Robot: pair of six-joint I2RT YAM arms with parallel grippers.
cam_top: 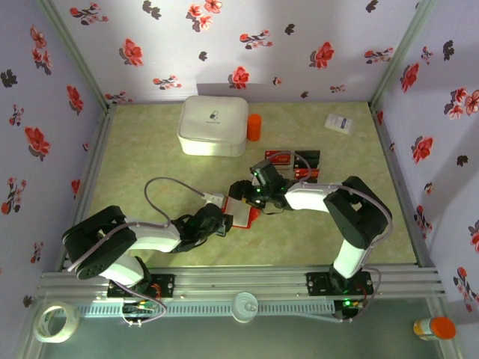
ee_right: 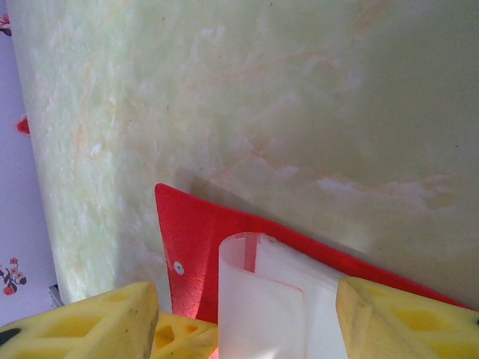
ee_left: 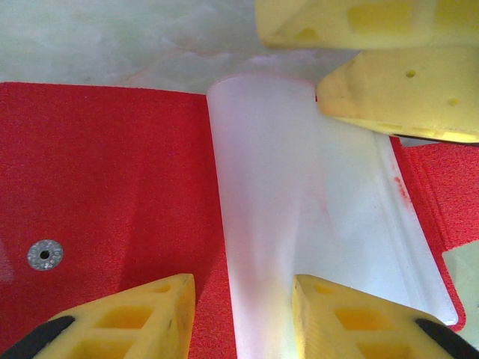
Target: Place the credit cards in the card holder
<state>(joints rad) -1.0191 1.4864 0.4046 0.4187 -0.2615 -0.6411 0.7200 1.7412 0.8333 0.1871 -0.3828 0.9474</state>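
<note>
Red card holder [ee_left: 112, 172] lies beneath left hand [ee_left: 241, 292].

1. Your card holder [ee_left: 112, 172] has a matt red skin, finely grained.
2. Its stud [ee_left: 45, 255] looks like dull grey metal.
3. Its inner sleeve [ee_left: 299, 224] is smooth, frosted, translucent plastic.
4. The fingers [ee_left: 112, 321] of your left gripper [ee_left: 239, 284] look like matt yellow plastic.
5. The table [ee_right: 299, 97] is smooth, marbled, faintly glossy.
</note>
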